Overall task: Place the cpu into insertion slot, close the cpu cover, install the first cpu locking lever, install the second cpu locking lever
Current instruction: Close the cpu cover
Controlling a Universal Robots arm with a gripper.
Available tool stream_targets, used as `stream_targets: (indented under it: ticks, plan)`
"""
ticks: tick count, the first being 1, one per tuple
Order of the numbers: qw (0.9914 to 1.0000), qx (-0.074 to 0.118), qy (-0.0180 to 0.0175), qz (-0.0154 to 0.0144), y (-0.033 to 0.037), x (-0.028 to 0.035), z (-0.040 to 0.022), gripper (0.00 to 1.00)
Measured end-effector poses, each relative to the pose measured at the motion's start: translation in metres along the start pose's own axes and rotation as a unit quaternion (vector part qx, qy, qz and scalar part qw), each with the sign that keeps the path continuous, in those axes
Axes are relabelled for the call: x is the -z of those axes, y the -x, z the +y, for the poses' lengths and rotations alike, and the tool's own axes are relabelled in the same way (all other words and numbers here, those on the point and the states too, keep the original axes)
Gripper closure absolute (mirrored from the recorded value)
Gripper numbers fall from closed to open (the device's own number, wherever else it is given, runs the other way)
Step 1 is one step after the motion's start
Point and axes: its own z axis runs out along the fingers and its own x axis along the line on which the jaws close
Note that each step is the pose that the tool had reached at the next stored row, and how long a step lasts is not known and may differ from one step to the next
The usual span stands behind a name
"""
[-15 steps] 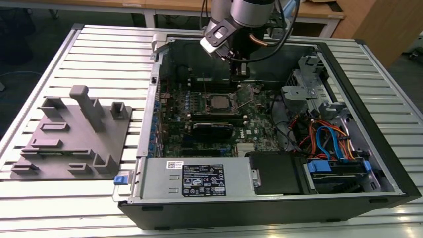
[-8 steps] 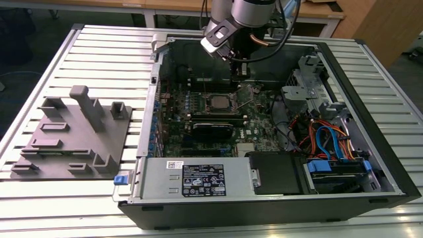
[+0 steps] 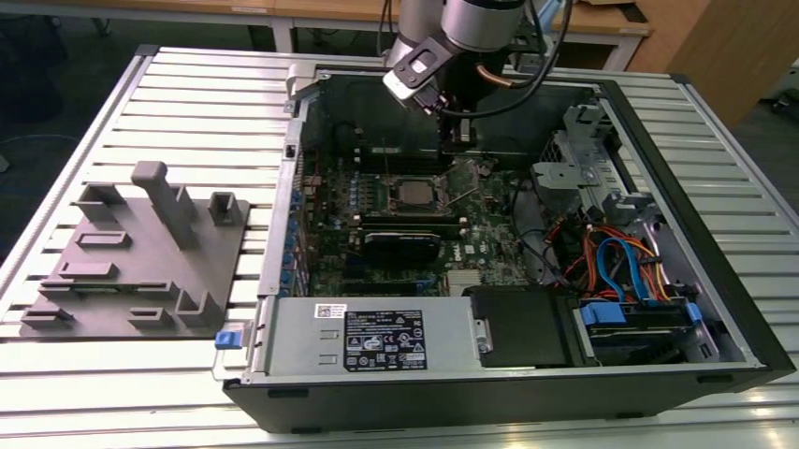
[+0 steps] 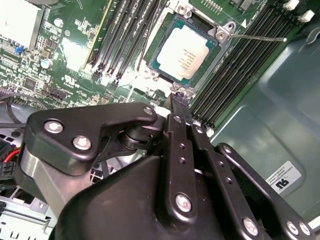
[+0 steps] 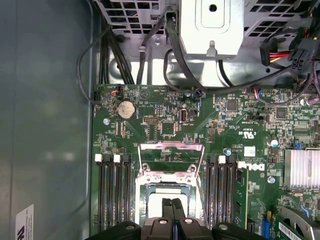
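Holding our gripper [image 4: 178, 100] clenched on nothing, tips just beside the cpu [image 4: 184, 59], seated in the insertion slot [image 4: 199, 21].

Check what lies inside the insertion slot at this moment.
The cpu lies flat inside the insertion slot, silvery top up. The chip covers the slot's floor beneath it, and the gripper hides part of the rim nearest it.

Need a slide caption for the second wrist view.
Shut tool by the edge of the cpu cover, the cpu seated in its slot.
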Motion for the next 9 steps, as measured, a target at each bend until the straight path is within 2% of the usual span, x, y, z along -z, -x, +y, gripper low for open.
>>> stream_targets:
  ticks: [9]
  plan:
    - [1.00000, 0.000, 0.0000, 0.0000, 0.0000, 0.0000, 0.0030, 0.90]
